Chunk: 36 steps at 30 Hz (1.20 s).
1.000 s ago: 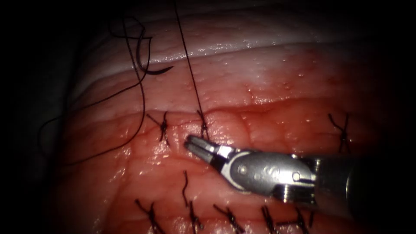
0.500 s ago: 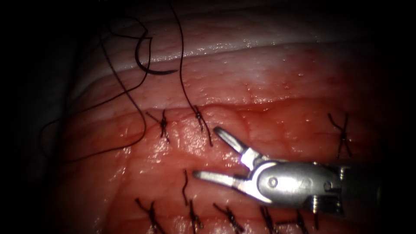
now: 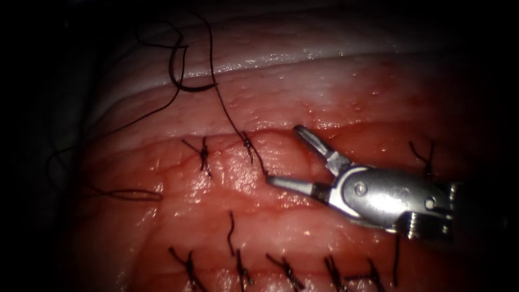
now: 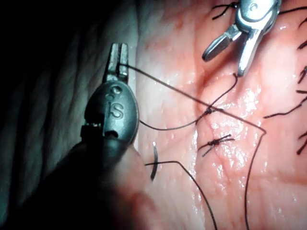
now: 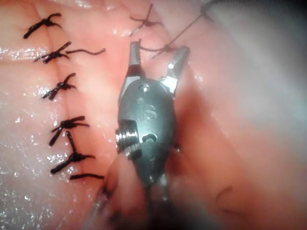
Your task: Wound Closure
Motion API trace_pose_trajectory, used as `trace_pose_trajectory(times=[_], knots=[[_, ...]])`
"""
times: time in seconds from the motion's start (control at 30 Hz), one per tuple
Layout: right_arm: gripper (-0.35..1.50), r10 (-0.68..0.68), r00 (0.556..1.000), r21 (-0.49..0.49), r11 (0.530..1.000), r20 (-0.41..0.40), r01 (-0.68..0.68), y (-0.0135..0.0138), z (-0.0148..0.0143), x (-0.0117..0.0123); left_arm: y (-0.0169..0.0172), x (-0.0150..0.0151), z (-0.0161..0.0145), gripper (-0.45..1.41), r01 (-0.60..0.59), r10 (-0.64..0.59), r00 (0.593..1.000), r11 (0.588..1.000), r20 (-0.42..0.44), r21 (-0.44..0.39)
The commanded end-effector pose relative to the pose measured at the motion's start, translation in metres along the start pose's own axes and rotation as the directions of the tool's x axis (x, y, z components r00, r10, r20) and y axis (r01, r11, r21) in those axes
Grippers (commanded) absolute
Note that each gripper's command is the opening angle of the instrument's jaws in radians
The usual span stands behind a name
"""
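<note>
Right tool agape, empty, left tool clamping thread, needle loose beyond.

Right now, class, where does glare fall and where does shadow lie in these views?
Endoscope view: glare streaks the tissue along its pale ridge, edges dark; needle lies free on the tissue, right tool open, empty. Left wrist view: shadow lies behind the left tool, shut on the thread.

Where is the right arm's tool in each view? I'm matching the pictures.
Endoscope view: right tool, jaws open and empty, at right, beside the knot with the long thread.
Left wrist view: open beside that knot; the left tool holds its thread.
Right wrist view: jaws open toward that knot.
Shared landmark: the knot.
Needle lies on the tissue.
</note>
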Motion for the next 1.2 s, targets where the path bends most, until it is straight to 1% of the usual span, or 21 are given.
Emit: trace_pose_trajectory(times=[0.03, 0.1, 0.23, 0.27, 0.3, 0.33, 0.4, 0.43, 0.47, 0.5, 0.57, 0.6, 0.63, 0.67, 0.73, 0.83, 0.9, 0.97, 1.0, 1.03, 1.2], knots=[[0.49, 0.022, 1.0, -0.004, 1.0, 0.002, -0.022, 0.0002, 0.0011, 0.0006, -0.0001, 0.0006, 0.0005, -0.45, -0.008, 0.008, 1.0, 1.0, -0.005, -0.002], [0.39, 0.048, 0.999, -0.013, 0.999, 0.013, -0.048, 0.0007, 0.0016, 0.0014, 0.0002, 0.0028, 0.0005, -0.45, -0.019, 0.019, 1.0, 1.0, -0.015, -0.006], [0.39, 0.073, 0.996, 0.015, 0.997, 0.043, -0.074, 0.0009, 0.0026, 0.0019, 0.0007, 0.0045, 0.0006, -0.45, -0.029, 0.028, 0.999, 1.0, -0.021, -0.006], [0.42, 0.078, 0.996, 0.025, 0.997, 0.052, -0.079, 0.0009, 0.0028, 0.0019, 0.0008, 0.0048, 0.0007, -0.45, -0.028, 0.028, 0.999, 1.0, -0.022, -0.006], [0.49, 0.074, 0.994, 0.063, 0.995, 0.084, -0.08, 0.0012, 0.0032, 0.002, 0.0009, 0.0055, 0.0008, -0.45, -0.033, 0.033, 0.999, 0.999, -0.025, -0.006], [0.51, 0.074, 0.993, 0.073, 0.994, 0.094, -0.081, 0.0014, 0.0033, 0.002, 0.001, 0.0057, 0.0008, -0.45, -0.033, 0.032, 0.999, 0.999, -0.026, -0.006], [0.67, 0.08, 0.992, 0.087, 0.992, 0.1, -0.089, 0.0022, 0.0034, 0.0027, 0.0012, 0.0063, 0.0009, -0.45, -0.038, 0.038, 0.999, 0.999, -0.031, -0.007], [0.69, 0.084, 0.991, 0.093, 0.991, 0.107, -0.094, 0.0028, 0.0032, 0.0032, 0.0012, 0.0065, 0.0009, -0.45, -0.044, 0.044, 0.999, 0.999, -0.032, -0.007], [0.59, 0.089, 0.991, 0.092, 0.991, 0.103, -0.099, 0.0032, 0.0031, 0.0036, 0.0013, 0.0066, 0.0009, -0.45, -0.044, 0.044, 0.998, 0.999, -0.033, -0.008], [0.57, 0.094, 0.991, 0.09, 0.991, 0.095, -0.103, 0.0035, 0.003, 0.0039, 0.0013, 0.0067, 0.0009, -0.45, -0.044, 0.043, 0.998, 0.999, -0.034, -0.011], [0.62, 0.102, 0.99, 0.092, 0.99, 0.095, -0.111, 0.004, 0.003, 0.0046, 0.0013, 0.0069, 0.0009, -0.45, -0.043, 0.043, 0.998, 0.999, -0.036, -0.012], [0.59, 0.107, 0.989, 0.093, 0.989, 0.1, -0.117, 0.0044, 0.0031, 0.0052, 0.0013, 0.0071, 0.0009, -0.45, -0.042, 0.042, 0.998, 0.999, -0.038, -0.012], [0.64, 0.11, 0.989, 0.091, 0.989, 0.098, -0.119, 0.0044, 0.0034, 0.0054, 0.0014, 0.0073, 0.001, -0.45, -0.042, 0.042, 0.998, 0.999, -0.039, -0.012], [0.89, 0.111, 0.99, 0.094, 0.988, 0.09, -0.119, 0.0041, 0.0039, 0.0053, 0.0015, 0.0076, 0.0011, -0.45, -0.043, 0.042, 0.998, 0.999, -0.04, -0.011], [0.93, 0.107, 0.99, 0.116, 0.986, 0.096, -0.118, 0.0036, 0.0046, 0.005, 0.0016, 0.0081, 0.0012, -0.45, -0.048, 0.048, 0.998, 0.999, -0.041, -0.01], [0.89, 0.086, 0.988, 0.18, 0.978, 0.128, -0.109, 0.0023, 0.0062, 0.0036, 0.0018, 0.0087, 0.0017, -0.45, -0.054, 0.053, 0.998, 0.999, -0.041, -0.007], [0.96, 0.072, 0.989, 0.206, 0.974, 0.132, -0.098, 0.0014, 0.0069, 0.0027, 0.0019, 0.0088, 0.0018, -0.45, -0.054, 0.053, 0.998, 0.998, -0.04, -0.012], [0.96, 0.051, 0.989, 0.232, 0.969, 0.142, -0.084, 0.0, 0.0075, 0.0014, 0.0019, 0.0087, 0.0019, -0.45, -0.06, 0.06, 0.997, 0.998, -0.042, -0.012], [0.91, 0.048, 0.989, 0.237, 0.968, 0.14, -0.08, -0.0003, 0.0076, 0.0012, 0.0019, 0.0086, 0.0018, -0.45, -0.061, 0.06, 0.997, 0.998, -0.043, -0.013], [0.79, 0.043, 0.99, 0.245, 0.967, 0.132, -0.075, -0.001, 0.008, 0.0008, 0.0019, 0.0086, 0.0018, -0.45, -0.062, 0.061, 0.997, 0.998, -0.044, -0.013], [0.84, 0.008, 0.993, 0.236, 0.971, 0.116, -0.036, -0.0023, 0.0097, 0.0006, 0.0023, 0.0089, 0.0018, -0.45, -0.064, 0.063, 0.997, 0.998, -0.045, -0.013]])
